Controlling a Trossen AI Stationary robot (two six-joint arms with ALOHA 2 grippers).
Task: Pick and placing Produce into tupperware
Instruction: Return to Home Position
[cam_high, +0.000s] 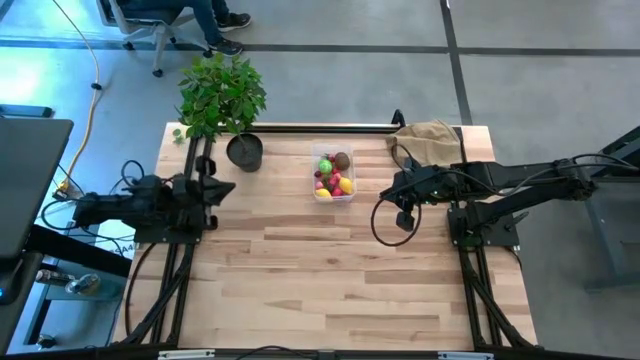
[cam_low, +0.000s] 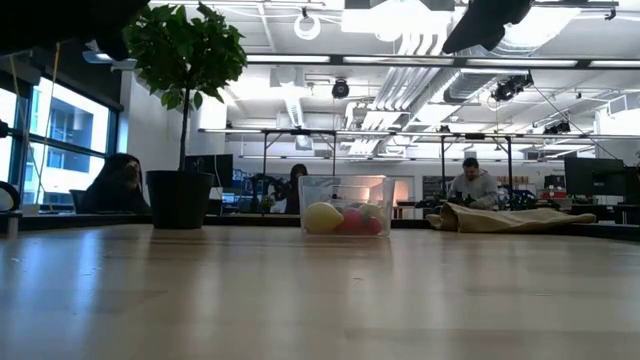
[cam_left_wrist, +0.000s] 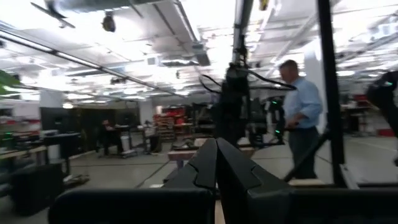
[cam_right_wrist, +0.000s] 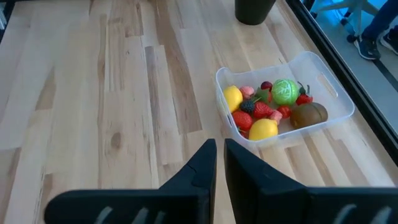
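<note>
Toward the table's far edge, mid-width: small clear plastic rectangular tub with rounded corners, standing on the pale wooden tabletop.
Inside the tub: toy fruits and vegetables piled together, including a yellow lemon, a green round piece, a brown kiwi-like piece and red strawberries.
Left claw: clenched, fingers pressed together, empty, at the table's left side near a black round plant pot.
Right claw: fingers drawn almost together, grasping nothing, to the right of the tub, pointing toward it.
Far right corner: crumpled tan paper bag.
</note>
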